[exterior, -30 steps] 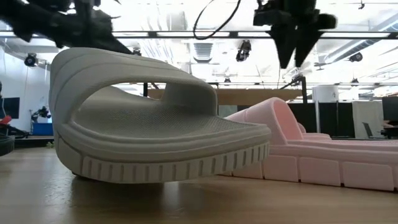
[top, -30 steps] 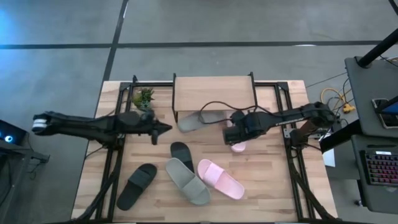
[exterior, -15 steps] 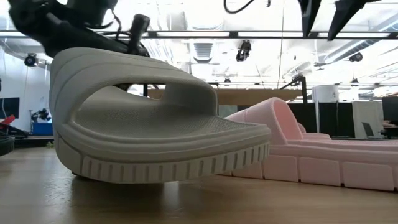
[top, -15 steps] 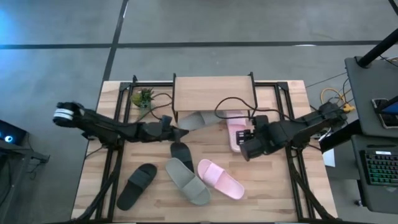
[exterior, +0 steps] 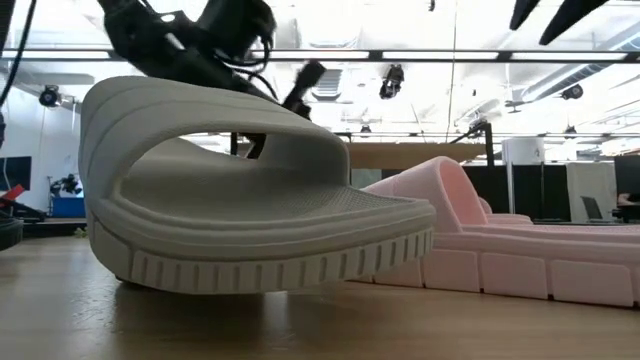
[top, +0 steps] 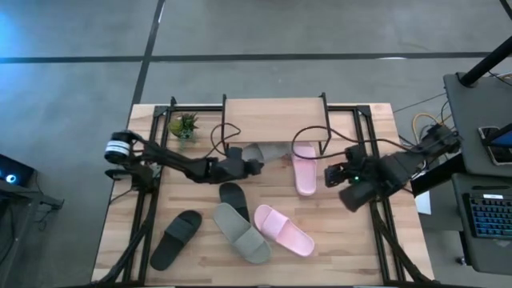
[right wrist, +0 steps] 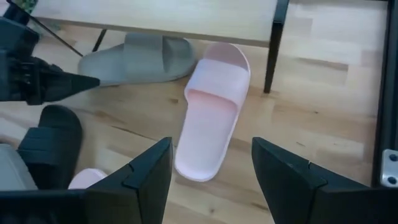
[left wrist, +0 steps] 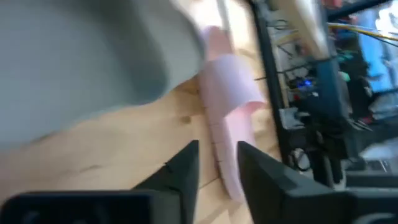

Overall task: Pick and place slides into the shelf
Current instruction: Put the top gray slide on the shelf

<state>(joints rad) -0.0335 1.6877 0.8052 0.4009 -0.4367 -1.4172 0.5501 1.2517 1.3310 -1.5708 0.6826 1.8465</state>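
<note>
Even, soft light is falling on the tabletop [top: 352, 232] from above, leaving only faint shadows beside the slides. In the low view, ceiling lights [exterior: 330, 75] are glaring white and silhouetting the arms, while the near grey slide [exterior: 240, 200] is looking slightly soft. The left wrist view is smearing heavily with motion blur. The right wrist view is staying sharp and bright.

4 views of 1 table
High looks straight down; low sits level, close behind a grey slide [exterior: 240, 190]; both wrist cameras share the pink slide [right wrist: 211, 115].
</note>
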